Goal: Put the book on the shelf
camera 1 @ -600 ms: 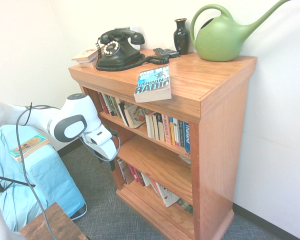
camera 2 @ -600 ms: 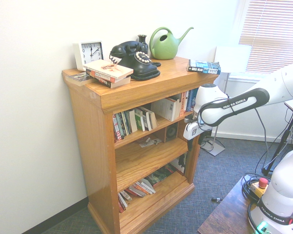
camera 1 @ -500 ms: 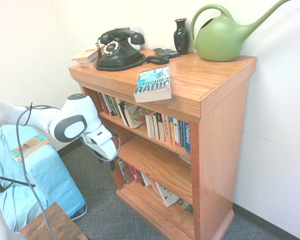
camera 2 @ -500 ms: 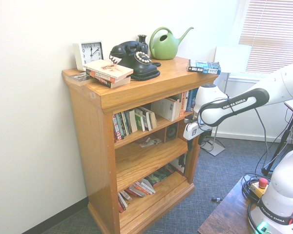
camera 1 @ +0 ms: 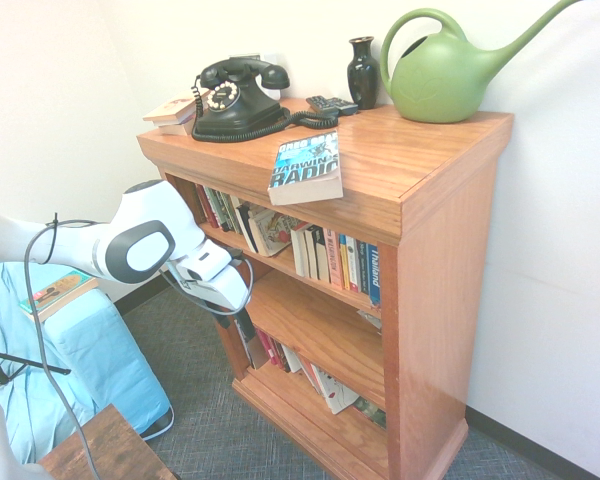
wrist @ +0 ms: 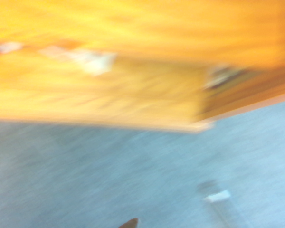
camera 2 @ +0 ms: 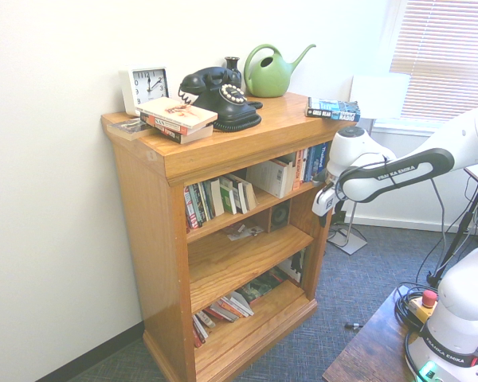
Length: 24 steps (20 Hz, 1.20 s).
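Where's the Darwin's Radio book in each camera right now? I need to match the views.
First exterior view: book lies flat at the front edge of the bookcase top, picture centre.
Second exterior view: book at the top's right end, spine showing.
Wrist view: not in it; blurred wood and carpet only.
Shared landmark: green watering can, behind the book on the same top.

The book [camera 1: 306,167] lying flat on top of the bookcase showed "RADIO" in large black letters on its cover, with part of "DARWIN'S" above it. On the shelf [camera 1: 325,290] beneath, one blue spine [camera 1: 374,274] read "Thailand". The white arm [camera 2: 390,169] bore "FRANKA EMIKA" along its dark band. The clock [camera 2: 146,86] carried the usual dial numbers, 12 at the top.
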Each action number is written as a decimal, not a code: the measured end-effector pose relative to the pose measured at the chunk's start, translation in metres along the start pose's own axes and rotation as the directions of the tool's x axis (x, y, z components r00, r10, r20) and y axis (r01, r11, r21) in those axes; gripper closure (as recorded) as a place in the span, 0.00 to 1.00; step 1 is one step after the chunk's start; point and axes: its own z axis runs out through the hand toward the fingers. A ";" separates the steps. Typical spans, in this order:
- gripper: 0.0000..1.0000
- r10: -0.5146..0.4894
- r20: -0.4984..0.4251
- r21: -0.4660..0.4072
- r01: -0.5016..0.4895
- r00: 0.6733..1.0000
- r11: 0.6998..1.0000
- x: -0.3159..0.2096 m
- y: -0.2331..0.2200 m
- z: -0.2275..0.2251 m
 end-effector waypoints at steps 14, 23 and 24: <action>0.00 -0.314 -0.595 -0.245 0.205 0.740 0.948 0.070 0.085 -0.132; 0.00 -0.466 -0.681 -0.360 0.297 0.565 0.885 0.084 0.079 -0.146; 0.00 -0.477 -0.685 -0.362 0.310 0.551 0.879 0.087 0.078 -0.145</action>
